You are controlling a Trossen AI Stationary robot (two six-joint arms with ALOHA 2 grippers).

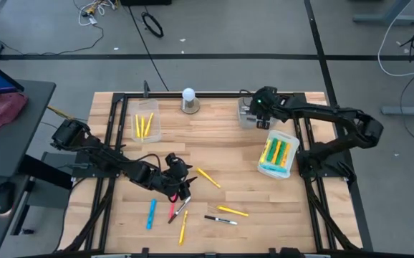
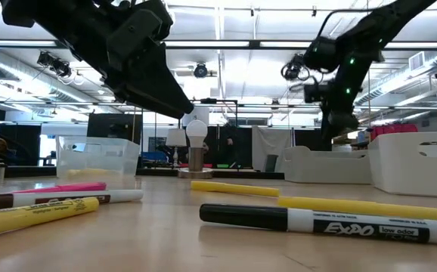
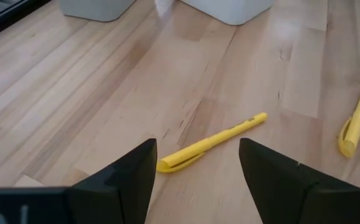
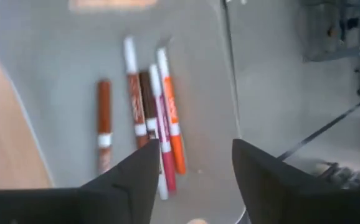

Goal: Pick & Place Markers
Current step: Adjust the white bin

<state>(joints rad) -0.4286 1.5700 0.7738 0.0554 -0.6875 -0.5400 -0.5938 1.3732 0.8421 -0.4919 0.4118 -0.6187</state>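
My left gripper (image 1: pixel 187 183) (image 3: pixel 195 168) hovers open above the table's middle, with a loose yellow marker (image 3: pixel 211 143) (image 1: pixel 208 177) lying flat on the wood just ahead of its fingertips. Blue (image 1: pixel 151 213), pink (image 1: pixel 172 211), yellow (image 1: pixel 233 211) and black-and-white (image 1: pixel 221 220) markers lie toward the near edge. My right gripper (image 1: pixel 256 107) (image 4: pixel 192 180) hangs open over a small clear bin (image 1: pixel 248 116) at the far right. Brown (image 4: pixel 103 121), pink (image 4: pixel 161 124) and orange (image 4: pixel 170 106) markers lie on that bin's floor.
A clear bin (image 1: pixel 147 127) at the far left holds yellow markers. A white bin (image 1: pixel 278 155) on the right holds yellow and green ones. A white round-topped knob (image 1: pixel 188 97) stands at the far edge. Black frame rails (image 1: pixel 110 129) border the table.
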